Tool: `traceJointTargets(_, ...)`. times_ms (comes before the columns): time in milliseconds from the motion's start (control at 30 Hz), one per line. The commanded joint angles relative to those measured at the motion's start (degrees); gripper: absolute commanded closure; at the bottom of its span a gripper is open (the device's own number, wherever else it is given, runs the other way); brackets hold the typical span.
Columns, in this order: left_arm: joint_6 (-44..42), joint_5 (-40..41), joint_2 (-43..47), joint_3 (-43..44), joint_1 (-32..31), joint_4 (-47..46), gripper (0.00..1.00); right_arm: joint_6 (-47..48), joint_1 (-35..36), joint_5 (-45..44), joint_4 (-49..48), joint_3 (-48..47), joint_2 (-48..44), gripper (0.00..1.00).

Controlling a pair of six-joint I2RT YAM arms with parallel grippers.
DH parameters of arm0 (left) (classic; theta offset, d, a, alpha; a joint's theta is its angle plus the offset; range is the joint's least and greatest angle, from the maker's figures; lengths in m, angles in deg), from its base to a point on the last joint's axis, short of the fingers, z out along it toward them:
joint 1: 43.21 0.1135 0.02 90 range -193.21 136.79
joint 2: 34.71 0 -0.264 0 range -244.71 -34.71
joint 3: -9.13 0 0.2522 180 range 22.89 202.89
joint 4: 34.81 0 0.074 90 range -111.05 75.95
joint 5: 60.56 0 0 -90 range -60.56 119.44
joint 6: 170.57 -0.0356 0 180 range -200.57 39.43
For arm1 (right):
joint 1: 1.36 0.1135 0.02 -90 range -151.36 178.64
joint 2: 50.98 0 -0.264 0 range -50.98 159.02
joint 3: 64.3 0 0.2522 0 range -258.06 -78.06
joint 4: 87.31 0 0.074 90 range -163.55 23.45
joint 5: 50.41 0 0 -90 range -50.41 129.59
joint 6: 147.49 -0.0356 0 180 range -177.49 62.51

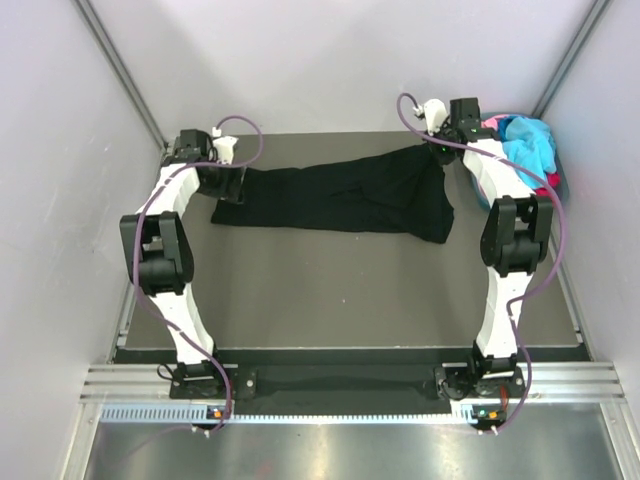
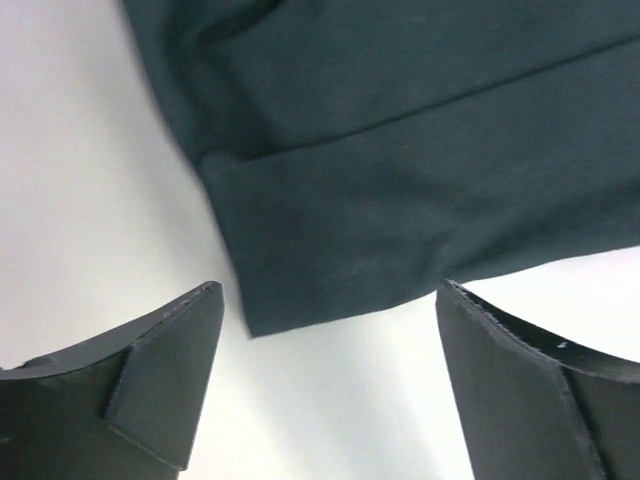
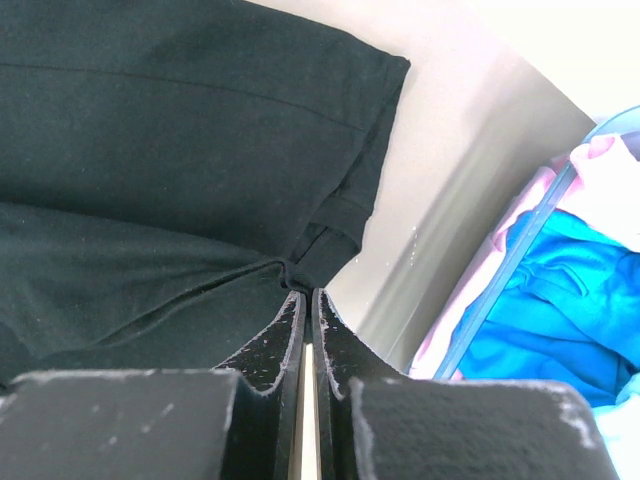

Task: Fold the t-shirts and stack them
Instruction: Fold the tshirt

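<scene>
A black t-shirt [image 1: 350, 195] lies stretched across the far part of the dark table. My left gripper [image 1: 232, 185] is open at the shirt's left end. In the left wrist view its gripper [image 2: 330, 290] hovers just off a hemmed corner of the shirt [image 2: 400, 150], with nothing between the fingers. My right gripper [image 1: 440, 148] is shut on the shirt's right end. In the right wrist view the cloth [image 3: 150, 150] bunches at the closed gripper [image 3: 308, 292].
A basket [image 1: 556, 178] at the far right corner holds blue and pink clothes [image 1: 525, 145], also seen in the right wrist view [image 3: 560, 300]. Grey walls close in the table's back and sides. The table's near half [image 1: 340, 290] is bare mat.
</scene>
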Motion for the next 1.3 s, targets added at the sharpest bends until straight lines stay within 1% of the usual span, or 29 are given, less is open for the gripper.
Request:
traceJointTargets(0,-1.4,-2.4,-1.5,-0.8,-0.6,-1.6,0.1,-1.3,-0.6,0.0,-1.9,-1.9,0.3,1.0)
traceJointTargets(67,-1.6,-2.5,-2.7,-1.0,-0.6,-1.3,0.12,-1.3,-0.6,-0.1,-1.9,-2.6,1.3,1.0)
traceJointTargets(100,-1.7,-2.3,-3.6,-1.2,-0.6,-1.2,0.15,-1.3,-0.6,-0.4,-1.9,-3.1,1.7,1.0)
traceJointTargets(133,-1.8,-1.8,-4.0,-1.4,-0.6,-1.4,0.15,-1.3,-0.7,-0.5,-1.9,-3.3,2.3,0.99)
traceJointTargets(200,-1.8,-1.0,-5.1,-1.5,-0.6,-0.4,0.17,-1.3,-0.5,-0.8,-2.2,-3.9,2.9,0.96)
traceJointTargets(233,-2.0,-0.4,-5.4,-1.5,-0.5,-0.2,0.19,-1.6,-0.5,-1.7,-2.8,-4.0,3.2,0.84)
traceJointTargets(300,-2.3,-0.2,-5.4,-2.2,-0.5,0.0,0.21,-2.7,-0.5,-3.4,-2.9,-3.9,3.0,0.68)
traceJointTargets(333,-2.5,-0.1,-5.2,-2.7,-0.5,-0.1,0.22,-3.0,-0.6,-3.6,-2.6,-3.3,1.8,0.67)
traceJointTargets(367,-2.4,0.1,-4.9,-3.4,-0.6,-0.3,0.22,-3.1,-0.7,-3.5,-2.7,-2.2,0.6,0.67)
traceJointTargets(400,-2.5,0.1,-4.6,-3.7,-0.5,-0.6,0.22,-3.0,-0.8,-2.7,-3.0,1.5,-2.5,0.67)
traceJointTargets(467,-2.5,-0.1,-4.4,-4.1,-0.6,-0.7,0.22,-1.9,-1.4,-1.7,-3.2,5.8,-5.9,0.66)
traceJointTargets(500,-2.5,0.0,-4.5,-4.2,-0.6,-0.6,0.22,-1.3,-1.5,0.1,-2.9,9.8,-7.6,0.66)
traceJointTargets(533,-2.5,0.0,-4.5,-4.2,-0.6,-0.6,0.22,-0.6,-2.2,2.2,-0.4,11.3,-10.6,0.66)
traceJointTargets(600,-2.4,0.0,-4.6,-4.4,-0.6,-0.7,0.22,2.2,-2.8,7.5,3.4,14.1,-13.4,0.66)
traceJointTargets(633,-2.3,0.0,-4.6,-4.5,-0.6,-0.7,0.22,3.3,-3.3,9.2,7.9,14.6,-13.9,0.66)
traceJointTargets(733,-2.2,0.0,-4.5,-4.9,-0.5,-1.0,0.19,7.3,-4.0,14.3,15.2,16.9,-15.3,0.65)
traceJointTargets(767,-2.2,0.3,-4.6,-5.2,-0.7,-1.0,0.17,8.1,-4.1,14.7,15.8,17.8,-15.6,0.65)
traceJointTargets(900,-2.1,0.2,-4.7,-5.5,-0.6,-1.2,0.16,11.2,-4.1,17.4,16.0,24.0,-17.3,0.58)
traceJointTargets(1000,-2.0,0.4,-4.5,-5.6,-0.6,-1.2,0.16,12.7,-4.1,19.1,18.5,25.1,-16.4,0.58)
traceJointTargets(1267,-1.6,0.7,-4.7,-5.7,-0.5,-1.4,0.16,14.1,-4.1,18.1,19.3,27.6,-14.8,0.57)
